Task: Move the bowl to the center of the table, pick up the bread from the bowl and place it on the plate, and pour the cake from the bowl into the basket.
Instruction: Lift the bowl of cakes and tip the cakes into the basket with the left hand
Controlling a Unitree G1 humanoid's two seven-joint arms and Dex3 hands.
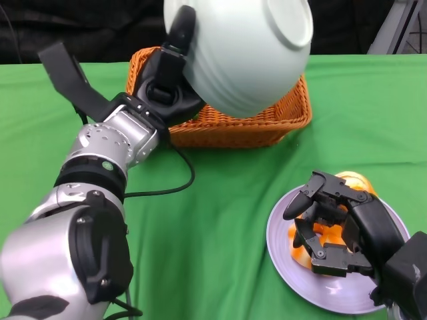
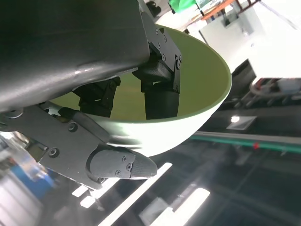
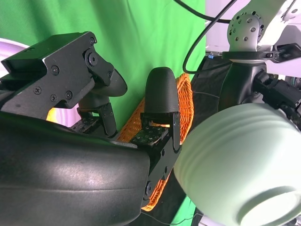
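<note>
Fingers [image 2: 160, 94] of the left hand [image 1: 167, 83] are pinching the rim of the pale green bowl [image 1: 243, 50], some hooked inside the wall and one pressing on the outside, as the left wrist view is showing. The bowl is hanging tipped right over, foot ring facing the head camera, above the orange wicker basket [image 1: 233, 127] at about 12 o'clock on the green table [image 1: 220, 227]. Its mouth is pointing down and away, so I cannot tell whether the cake is already lying in the basket or clinging inside; the part of the bowl's inside that shows looks bare.

Fingers [image 1: 313, 207] of the right hand [image 1: 337, 230] are curling loosely over an orange bread roll [image 1: 353, 181] on the lilac plate [image 1: 287, 267] at about 4 o'clock; whether they are gripping it or merely hovering, I cannot tell.

Risk, as I am judging it, is sitting mostly with that rim pinch. The grip is taking the whole weight of the bowl at one edge, so a jerk of the wrist could be letting the bowl twist out and drop onto the basket, tipping it. The bowl's mouth is also reaching toward the basket's far rim, so a cake sliding late could be landing beyond the wicker wall. The right hand lifting carelessly could be dragging the roll off the plate.
</note>
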